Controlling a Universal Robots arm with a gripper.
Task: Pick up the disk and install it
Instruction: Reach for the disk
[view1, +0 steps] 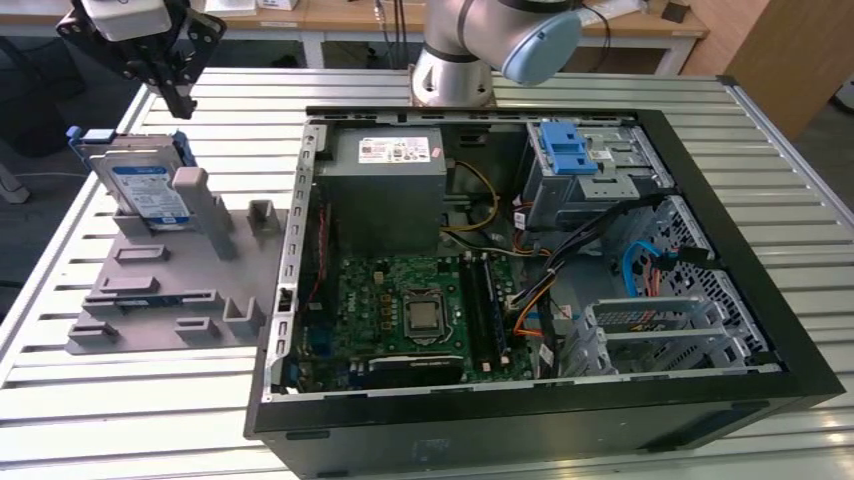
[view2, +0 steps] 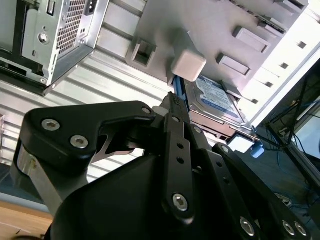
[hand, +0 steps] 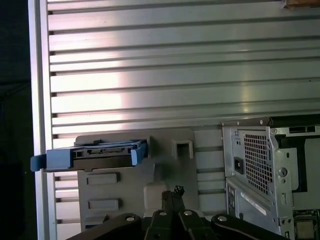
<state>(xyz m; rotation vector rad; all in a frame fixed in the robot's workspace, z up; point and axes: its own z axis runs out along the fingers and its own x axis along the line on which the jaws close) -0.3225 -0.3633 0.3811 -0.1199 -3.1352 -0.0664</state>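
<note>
My gripper: my black two-finger gripper (view1: 179, 101) hangs above the table's far corner at the exterior view's left, its fingers pressed together and clasping nothing.
Gripper tips: in both wrist views the tips (hand: 173, 191) (view2: 172, 98) meet in a narrow point with no gap.
Disk: the flat silver disk (view1: 147, 185) with a blue-and-white label and blue plastic frame stands on its edge, slightly tilted, in a grey plastic fixture (view1: 160, 295).
Disk and me: the disk lies just below my fingertips, apart from them; I am not touching it.
Disk from the wrist: the first wrist view shows its upper edge and blue frame (hand: 95, 152); the second wrist view shows its label face (view2: 215, 102).
Fixture: it lies flat on the slatted aluminium table (view1: 801, 200), just beside the open black computer case (view1: 747, 330), at the exterior view's left of it.
Case: a grey metal box with a white sticker (view1: 387, 190) and a silver cage with a blue latch (view1: 587, 160) sit inside.
</note>
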